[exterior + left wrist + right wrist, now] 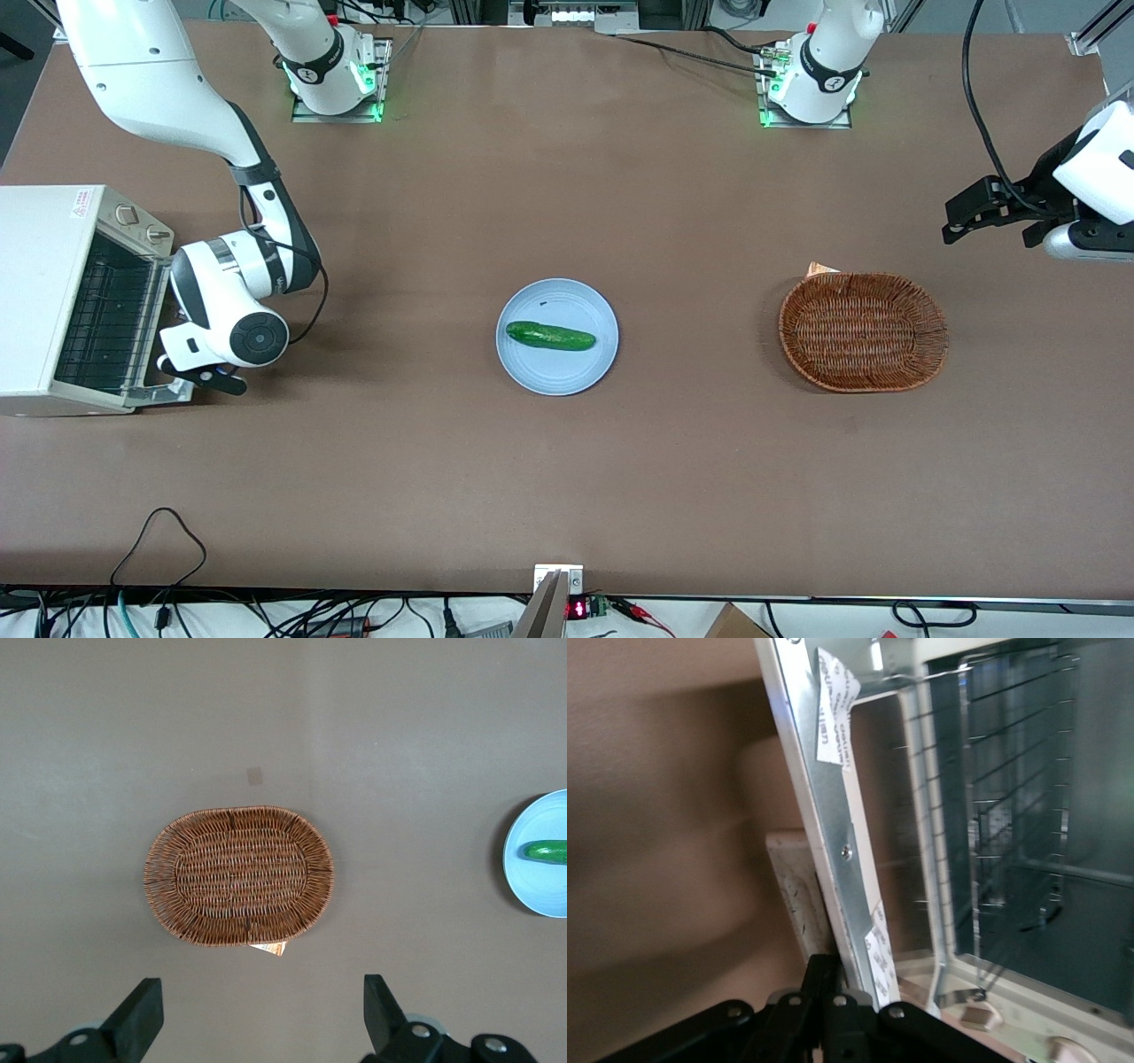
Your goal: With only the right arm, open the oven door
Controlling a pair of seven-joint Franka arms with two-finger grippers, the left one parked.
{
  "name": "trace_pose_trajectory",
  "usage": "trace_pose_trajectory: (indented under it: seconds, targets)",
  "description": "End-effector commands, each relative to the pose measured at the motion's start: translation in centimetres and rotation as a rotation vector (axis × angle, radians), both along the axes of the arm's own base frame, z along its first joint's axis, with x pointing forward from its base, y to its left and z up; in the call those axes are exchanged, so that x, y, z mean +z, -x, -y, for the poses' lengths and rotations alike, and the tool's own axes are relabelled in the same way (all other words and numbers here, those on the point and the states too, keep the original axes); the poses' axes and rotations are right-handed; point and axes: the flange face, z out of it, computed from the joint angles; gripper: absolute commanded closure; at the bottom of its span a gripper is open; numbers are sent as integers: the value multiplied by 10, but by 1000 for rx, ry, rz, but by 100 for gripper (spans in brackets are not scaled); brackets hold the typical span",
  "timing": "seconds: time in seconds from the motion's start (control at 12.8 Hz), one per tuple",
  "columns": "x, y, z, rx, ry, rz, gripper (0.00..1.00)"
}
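The off-white toaster oven (44,292) stands at the working arm's end of the table, with its wire rack (102,319) exposed. The oven door (166,391) hangs partly open, tilted away from the oven's front. In the right wrist view I see its silver inner frame (842,842), its pale bar handle (799,895) and the rack (1010,797) inside the cavity. The right arm's gripper (182,377) sits low in front of the oven, at the door's free edge. Its black fingers (830,970) are shut together and touch the door edge beside the handle.
A blue plate (532,372) holding a cucumber (550,336) lies mid-table. A brown wicker basket (864,332) sits toward the parked arm's end of the table. Loose cables (159,549) trail at the table edge nearest the front camera.
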Motion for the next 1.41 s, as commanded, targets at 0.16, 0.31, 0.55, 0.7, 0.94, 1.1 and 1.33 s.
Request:
trace_pose_trajectory:
  seconds: [0.16, 0.31, 0.55, 0.7, 0.94, 1.1, 1.33]
  targets:
    - [-27, 9, 30, -41, 7, -42, 96]
    - [-35, 10, 27, -37, 8, -52, 96]
    - [-40, 10, 27, -33, 2, -55, 96]
    - [-40, 11, 22, -41, -15, -53, 96]
    - [-40, 6, 11, -94, -80, -40, 74]
    - [-41, 6, 10, -95, -84, -42, 71]
    - [-23, -6, 6, -117, -177, -52, 71]
